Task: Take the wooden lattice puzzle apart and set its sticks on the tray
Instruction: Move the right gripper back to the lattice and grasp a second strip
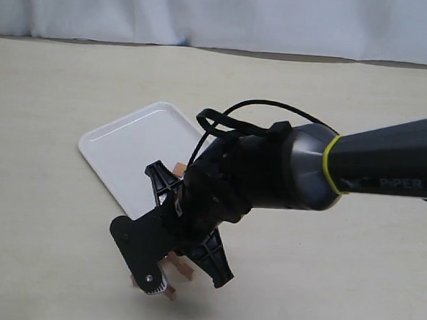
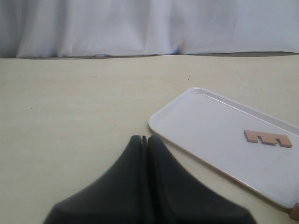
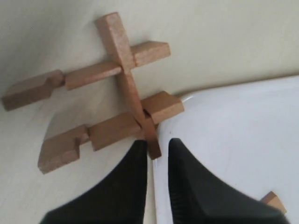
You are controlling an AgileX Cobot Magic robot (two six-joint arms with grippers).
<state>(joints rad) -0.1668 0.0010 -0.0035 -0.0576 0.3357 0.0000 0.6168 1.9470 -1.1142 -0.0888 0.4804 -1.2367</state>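
Right wrist view: your right gripper closing on end of crossing stick of wooden lattice puzzle. Three sticks interlocked, puzzle just beside tray rim. Left wrist view: your left gripper clenched, fingertips pressed together, over table. Beyond it, loose stick lies flat on tray.

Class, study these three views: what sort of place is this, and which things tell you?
Probably a robot lab bench: a bare pale table backed by a white curtain, a black robot arm, and only a white tray and wooden puzzle as props.
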